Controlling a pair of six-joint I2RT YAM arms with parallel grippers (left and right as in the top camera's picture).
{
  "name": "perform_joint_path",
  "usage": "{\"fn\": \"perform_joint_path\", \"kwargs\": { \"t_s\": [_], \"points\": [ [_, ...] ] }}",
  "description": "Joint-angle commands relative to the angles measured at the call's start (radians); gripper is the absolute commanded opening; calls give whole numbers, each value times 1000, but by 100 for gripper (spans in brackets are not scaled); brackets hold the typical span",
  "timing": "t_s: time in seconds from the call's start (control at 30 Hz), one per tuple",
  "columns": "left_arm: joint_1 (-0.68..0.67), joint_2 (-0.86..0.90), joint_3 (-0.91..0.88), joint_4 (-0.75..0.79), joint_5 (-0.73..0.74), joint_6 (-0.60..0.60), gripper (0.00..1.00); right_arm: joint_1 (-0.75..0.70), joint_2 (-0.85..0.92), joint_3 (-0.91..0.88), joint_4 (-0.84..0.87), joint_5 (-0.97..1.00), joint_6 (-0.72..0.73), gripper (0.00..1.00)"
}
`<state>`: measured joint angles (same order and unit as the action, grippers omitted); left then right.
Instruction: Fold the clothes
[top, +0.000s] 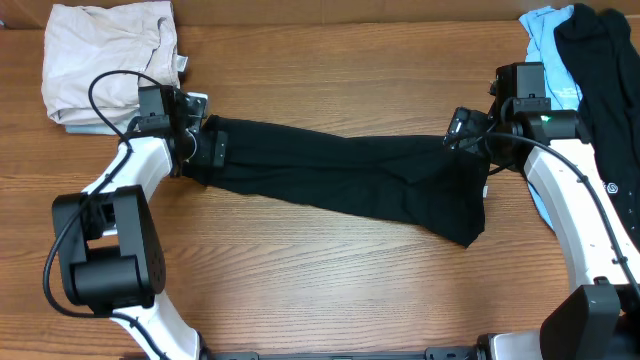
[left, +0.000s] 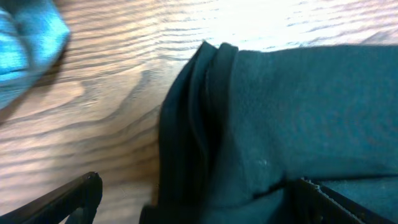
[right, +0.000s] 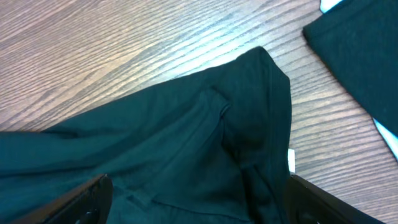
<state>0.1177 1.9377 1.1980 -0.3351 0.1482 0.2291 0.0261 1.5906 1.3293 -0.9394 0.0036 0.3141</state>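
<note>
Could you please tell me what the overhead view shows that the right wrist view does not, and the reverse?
Only overhead: the beige garment, the left gripper, and the whole length of the black garment between the arms. Only right wrist: the garment's seams close up, and the right gripper plainly open over the cloth. Both: the black garment, a second black garment beside it, and the wooden table.

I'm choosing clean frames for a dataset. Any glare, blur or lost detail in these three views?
Overhead: sharp and evenly lit, though the black garment reads as one flat dark shape. Left wrist: soft focus throughout, with glare bleaching the table along the top. Right wrist: sharper, wood grain crisp, a pale sheen across the upper left.
</note>
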Motion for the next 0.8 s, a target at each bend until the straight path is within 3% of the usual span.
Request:
{"fn": "perform_joint_path", "kwargs": {
  "t_s": [0.0, 0.07, 0.13, 0.17, 0.2, 0.27, 0.37, 0.47, 0.63, 0.77],
  "points": [
    [0, 72, 15, 26, 34, 63, 99, -4, -8, 15, -6, -6, -4, 92],
    [0, 82, 15, 21, 36, 63, 96, -4, -8, 15, -9, -6, -4, 92],
    [0, 82, 15, 10, 36, 62, 78, -4, -8, 15, -10, -6, -4, 92],
    [-1, 82, 15, 5, 36, 62, 57, -4, -8, 15, -9, -6, -3, 91],
    [-1, 82, 15, -11, 36, 55, 24, -4, -8, 15, -9, -6, 5, 86],
    [0, 79, 20, -37, 35, 55, 4, -4, -8, 14, -10, -6, 27, 80],
    [18, 57, 83, -163, -5, 43, 4, -4, -8, 14, -9, -6, 42, 67],
    [33, 37, 180, -298, -112, 6, 4, -4, -8, 14, -10, -6, 42, 62],
    [25, 31, 378, -541, -161, 10, 4, -4, -8, 14, -9, -6, 42, 61],
    [-46, 31, 485, -629, -118, 19, 4, -4, -8, 14, -26, -6, 41, 59]
  ]
}}
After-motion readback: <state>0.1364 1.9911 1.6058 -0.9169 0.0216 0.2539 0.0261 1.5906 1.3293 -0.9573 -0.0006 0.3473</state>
